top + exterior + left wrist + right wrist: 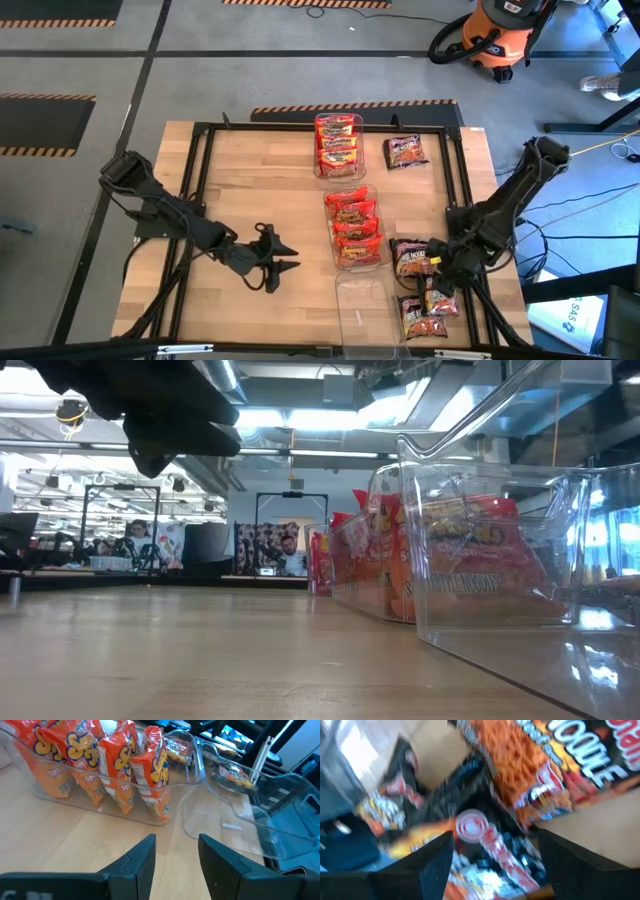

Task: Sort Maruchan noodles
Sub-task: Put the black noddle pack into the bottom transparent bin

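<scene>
Right gripper (437, 262) jaws apart over dark crinkly plastic noodle packets (413, 257), left gripper (287, 256) open, hovering over wooden table (250, 180)

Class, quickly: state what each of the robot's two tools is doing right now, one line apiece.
Left tool: open, holding nothing, over bare table.
Right tool: open, down over the dark noodle packets, nothing gripped.

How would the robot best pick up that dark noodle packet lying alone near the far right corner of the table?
The dark packet lies flat on the table, beside the far bin, apart from it. Probably best come straight down from above and pinch across one crinkly short edge, since a flat packet offers no side to grab.
</scene>
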`<state>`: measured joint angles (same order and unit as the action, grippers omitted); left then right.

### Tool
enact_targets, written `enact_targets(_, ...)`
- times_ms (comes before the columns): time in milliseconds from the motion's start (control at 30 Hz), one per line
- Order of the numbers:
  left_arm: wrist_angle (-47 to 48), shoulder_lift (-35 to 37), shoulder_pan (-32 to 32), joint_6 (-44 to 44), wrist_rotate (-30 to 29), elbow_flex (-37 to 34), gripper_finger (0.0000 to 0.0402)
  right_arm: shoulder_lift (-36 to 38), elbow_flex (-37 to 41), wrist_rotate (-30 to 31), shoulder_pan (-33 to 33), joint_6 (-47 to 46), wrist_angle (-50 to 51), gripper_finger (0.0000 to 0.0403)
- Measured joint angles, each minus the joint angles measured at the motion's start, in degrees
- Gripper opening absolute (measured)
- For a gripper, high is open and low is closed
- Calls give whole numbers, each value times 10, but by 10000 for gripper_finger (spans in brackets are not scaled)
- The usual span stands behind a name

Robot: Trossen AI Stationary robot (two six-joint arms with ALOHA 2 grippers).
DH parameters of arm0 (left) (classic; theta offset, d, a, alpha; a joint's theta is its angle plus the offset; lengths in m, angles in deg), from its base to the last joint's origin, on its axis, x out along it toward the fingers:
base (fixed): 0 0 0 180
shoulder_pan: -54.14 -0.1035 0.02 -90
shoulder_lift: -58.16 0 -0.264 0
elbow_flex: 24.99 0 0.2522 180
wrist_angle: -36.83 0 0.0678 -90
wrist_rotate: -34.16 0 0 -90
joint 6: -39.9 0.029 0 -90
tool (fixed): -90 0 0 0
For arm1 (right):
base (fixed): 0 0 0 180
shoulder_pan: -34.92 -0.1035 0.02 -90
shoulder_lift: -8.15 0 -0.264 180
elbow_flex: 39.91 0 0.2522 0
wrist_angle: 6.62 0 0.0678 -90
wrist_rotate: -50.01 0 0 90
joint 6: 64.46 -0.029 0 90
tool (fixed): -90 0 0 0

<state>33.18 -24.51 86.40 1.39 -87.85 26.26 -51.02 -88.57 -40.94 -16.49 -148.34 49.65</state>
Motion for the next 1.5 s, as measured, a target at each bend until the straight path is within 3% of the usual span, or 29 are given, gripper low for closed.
enact_targets(300,0,0,-9,1,-1,0,141,0,75,44,1,-112,-143,264)
enact_targets(667,0,0,-9,13,-4,0,141,-41,88,14,0,-101,-194,257)
enact_targets(800,0,0,-11,16,-6,0,141,-50,88,13,0,-90,-200,206)
enact_targets(1067,0,0,-13,16,-8,0,141,-52,88,9,0,-46,-199,22)
enact_targets(1267,-1,0,-13,16,-7,0,141,-52,80,13,0,-15,-178,8)
enact_targets(1500,-3,0,-13,16,-7,0,141,-52,-18,39,0,39,-31,1)
